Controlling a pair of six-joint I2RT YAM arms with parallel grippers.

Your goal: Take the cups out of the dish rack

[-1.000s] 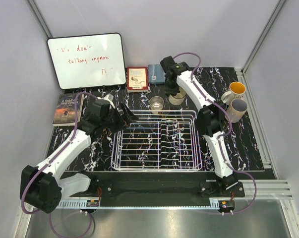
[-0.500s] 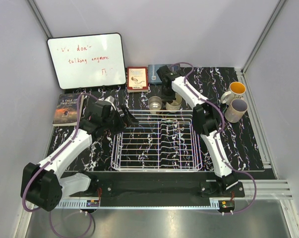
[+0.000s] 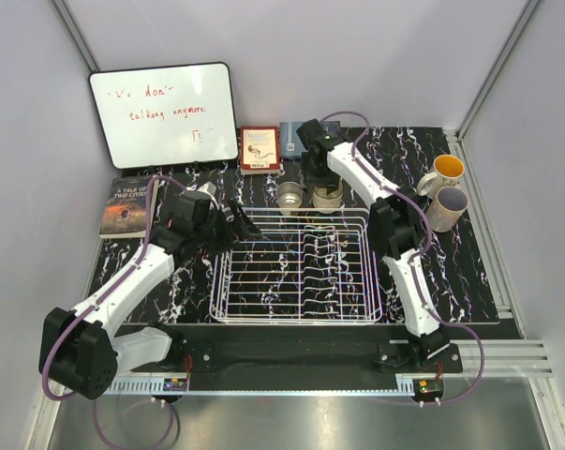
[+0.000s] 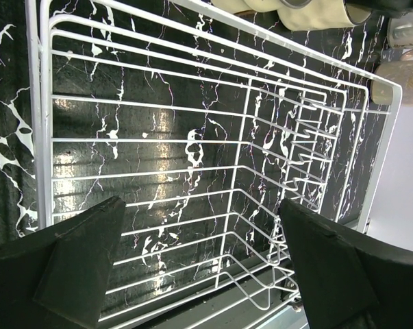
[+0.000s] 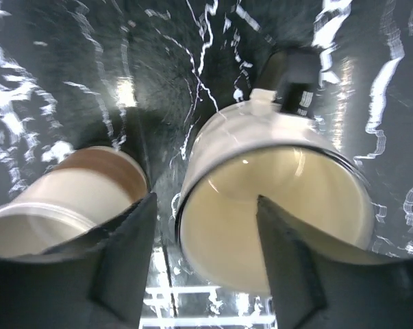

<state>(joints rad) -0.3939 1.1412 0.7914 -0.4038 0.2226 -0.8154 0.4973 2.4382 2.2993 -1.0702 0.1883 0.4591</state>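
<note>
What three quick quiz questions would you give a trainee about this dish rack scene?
1. True or false: a cup stands inside the rack.
2. How many mugs stand at the far right: A one, B two, C four?
3. Fill in: the open right claw hangs over a ___-coloured cup.
Key: 1 false; 2 B; 3 cream.

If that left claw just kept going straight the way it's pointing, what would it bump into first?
Most likely the dish rack: the left gripper, open, aims at its bare wire floor. Depth is unclear, so a finger might slip between wires to the table.
</note>
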